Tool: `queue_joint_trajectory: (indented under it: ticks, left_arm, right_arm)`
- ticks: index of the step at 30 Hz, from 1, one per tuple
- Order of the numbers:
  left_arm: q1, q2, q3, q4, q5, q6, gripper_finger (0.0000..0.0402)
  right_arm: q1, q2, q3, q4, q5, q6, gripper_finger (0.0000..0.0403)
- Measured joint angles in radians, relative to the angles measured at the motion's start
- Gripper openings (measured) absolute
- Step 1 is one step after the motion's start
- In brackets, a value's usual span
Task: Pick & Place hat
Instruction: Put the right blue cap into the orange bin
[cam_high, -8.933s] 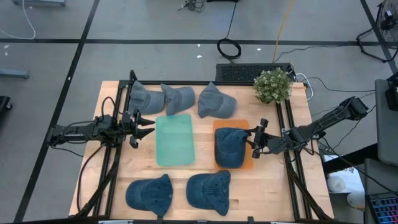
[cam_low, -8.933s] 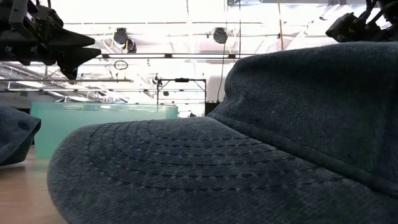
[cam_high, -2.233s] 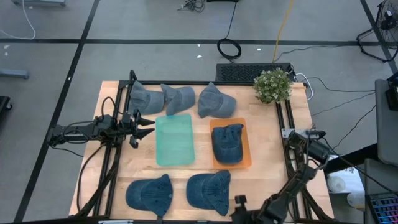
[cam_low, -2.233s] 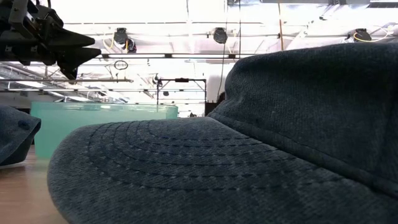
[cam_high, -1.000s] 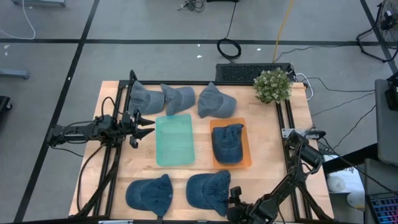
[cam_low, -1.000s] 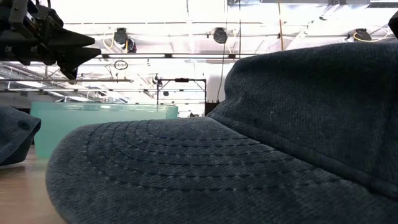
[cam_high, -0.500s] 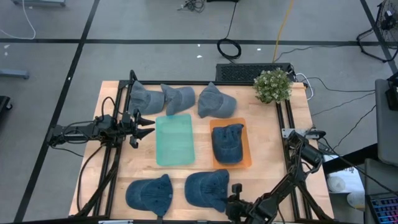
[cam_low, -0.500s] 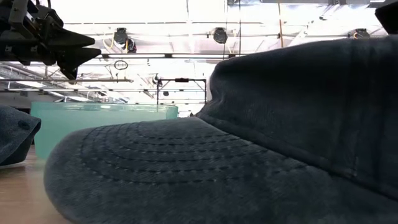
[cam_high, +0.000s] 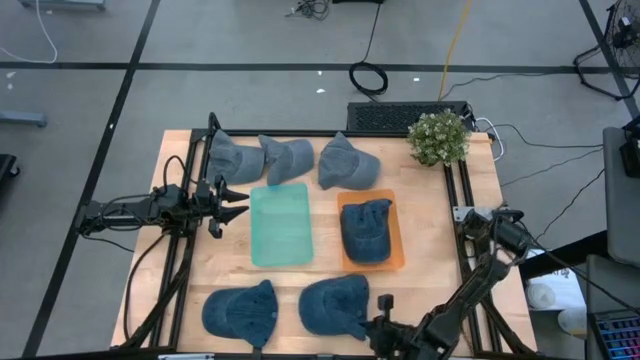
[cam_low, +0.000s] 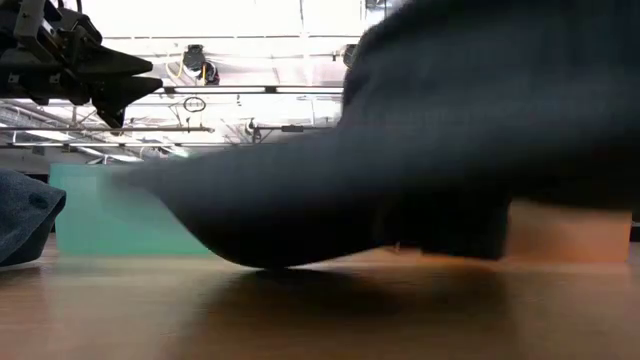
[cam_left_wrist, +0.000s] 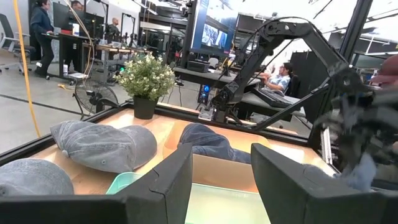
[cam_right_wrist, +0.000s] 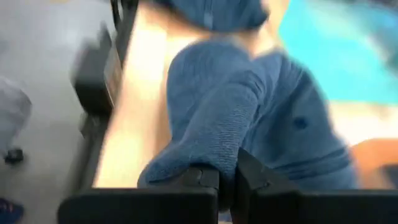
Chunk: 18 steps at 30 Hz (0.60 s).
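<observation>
Wooden table (cam_high: 430, 250) is carrying everything: at its six-o'clock edge the right gripper (cam_high: 372, 322) is pinching shut on a denim hat (cam_high: 335, 303), lifting its brim. At nine o'clock the left gripper (cam_high: 238, 201) is hovering, fingers parted, beside the teal tray (cam_high: 281, 225).

three hats (cam_high: 288, 158) behind trays | hat (cam_high: 366, 228) in right tray (cam_high: 398, 232)

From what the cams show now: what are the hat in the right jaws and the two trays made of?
Hat: soft blue-grey denim-like cloth, matte; it bunches into a fold where the right gripper pinches it, and a woven texture shows.
Green tray: looks like translucent plastic, smooth, faintly glossy.
Orange tray: probably the same plastic, opaque orange; a hat covers most of it.
</observation>
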Motion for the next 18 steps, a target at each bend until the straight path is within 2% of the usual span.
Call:
queue_joint_trajectory:
  ticks: [7,11,18]
  left_arm:
    - [0.000,0.000,0.000,0.000,0.000,0.000,0.0170]
    - [0.000,0.000,0.000,0.000,0.000,0.000,0.0170]
    - [0.000,0.000,0.000,0.000,0.000,0.000,0.0170]
  right_arm:
    - [0.052,-0.169,0.001,0.008,0.168,-0.127,0.0001]
    - [0.071,-0.237,0.001,0.017,0.167,-0.192,0.0001]
    - [0.097,-0.269,0.001,0.109,0.166,-0.376,0.0000]
